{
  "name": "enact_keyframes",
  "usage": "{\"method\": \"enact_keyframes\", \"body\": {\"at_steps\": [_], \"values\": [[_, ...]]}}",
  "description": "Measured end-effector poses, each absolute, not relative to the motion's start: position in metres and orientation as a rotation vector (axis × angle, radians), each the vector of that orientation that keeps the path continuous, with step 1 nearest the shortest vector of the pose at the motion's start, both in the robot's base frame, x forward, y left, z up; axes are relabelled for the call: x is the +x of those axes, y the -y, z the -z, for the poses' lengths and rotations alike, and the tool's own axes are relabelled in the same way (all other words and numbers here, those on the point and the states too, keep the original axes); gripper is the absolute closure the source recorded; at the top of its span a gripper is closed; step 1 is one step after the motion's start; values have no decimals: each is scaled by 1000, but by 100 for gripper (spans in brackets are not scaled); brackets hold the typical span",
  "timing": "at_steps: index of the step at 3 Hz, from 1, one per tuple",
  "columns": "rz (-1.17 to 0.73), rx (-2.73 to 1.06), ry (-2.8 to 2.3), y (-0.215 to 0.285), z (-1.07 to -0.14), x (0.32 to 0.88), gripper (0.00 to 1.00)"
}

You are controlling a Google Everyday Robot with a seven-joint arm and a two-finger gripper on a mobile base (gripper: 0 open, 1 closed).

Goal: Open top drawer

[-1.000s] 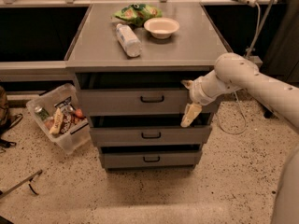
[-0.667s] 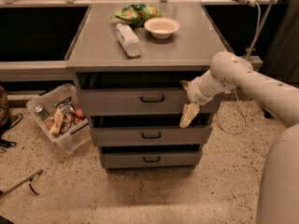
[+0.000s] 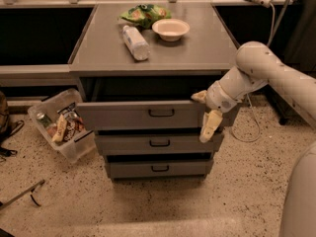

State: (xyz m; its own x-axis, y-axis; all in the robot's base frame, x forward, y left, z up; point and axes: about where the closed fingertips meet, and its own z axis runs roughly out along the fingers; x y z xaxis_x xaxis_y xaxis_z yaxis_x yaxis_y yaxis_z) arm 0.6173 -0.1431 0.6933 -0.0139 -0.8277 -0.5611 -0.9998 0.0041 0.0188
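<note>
The top drawer (image 3: pixel 123 115) is the widest grey drawer under the tabletop, with a small black pull handle (image 3: pixel 161 112) at its centre. It stands a little way out, and a dark gap shows above its front. My gripper (image 3: pixel 205 111) is at the right end of the drawer front. One finger (image 3: pixel 199 96) rests at the front's top edge and the other (image 3: pixel 210 126) hangs down in front of it. The fingers are apart. My white arm (image 3: pixel 261 68) reaches in from the right.
Two narrower grey drawers, middle (image 3: pixel 128 143) and bottom (image 3: pixel 131 169), sit below. On the grey tabletop (image 3: pixel 197 51) lie a plastic bottle (image 3: pixel 135 42), a bowl (image 3: pixel 170 28) and a green bag (image 3: pixel 144 14). A clear bin of trash (image 3: pixel 61 125) stands on the floor at the left. A cable (image 3: pixel 248 132) hangs at the right.
The top drawer front has come slightly further out and my gripper has moved with it. The arm's pose has changed noticeably.
</note>
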Motion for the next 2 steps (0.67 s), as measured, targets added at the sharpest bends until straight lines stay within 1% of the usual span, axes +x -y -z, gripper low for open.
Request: {"method": "enact_keyframes", "body": {"at_steps": [1,2], "values": [[-685,-1931,-1900,142,-693,597,0],[-685,-1931,-1900,142,-693,597,0]]}}
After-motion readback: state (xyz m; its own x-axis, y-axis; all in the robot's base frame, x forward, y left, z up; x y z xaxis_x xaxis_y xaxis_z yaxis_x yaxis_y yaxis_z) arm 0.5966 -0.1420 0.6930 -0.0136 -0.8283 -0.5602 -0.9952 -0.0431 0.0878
